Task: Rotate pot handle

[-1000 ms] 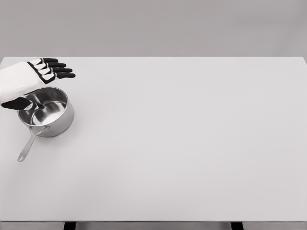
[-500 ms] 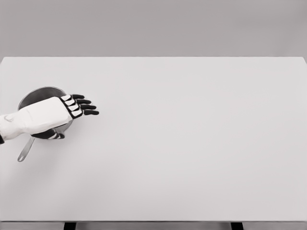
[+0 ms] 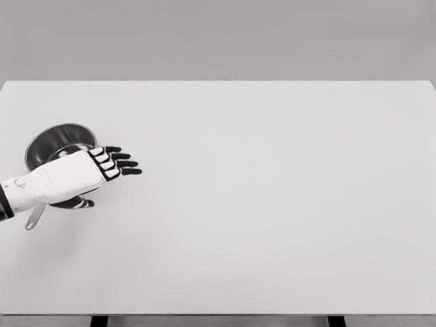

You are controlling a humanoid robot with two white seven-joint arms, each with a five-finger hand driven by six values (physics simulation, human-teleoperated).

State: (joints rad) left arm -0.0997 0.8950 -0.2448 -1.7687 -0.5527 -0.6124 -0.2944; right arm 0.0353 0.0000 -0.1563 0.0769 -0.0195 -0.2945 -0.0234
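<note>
A small steel saucepan (image 3: 58,139) stands at the left side of the white table (image 3: 272,204). Its long handle (image 3: 34,217) points toward the front left, and only the tip shows below my arm. My left hand (image 3: 112,167) comes in from the left edge and lies across the front of the pot, covering its near wall and most of the handle. The black fingers (image 3: 122,163) stretch out flat to the right, past the pot, with nothing in them. The thumb (image 3: 76,202) hangs under the palm.
The table's left edge runs close to the pot.
My left hand swung from behind the pot to across its front, then dropped slightly lower and nearer. The pot and its handle have stayed put.
</note>
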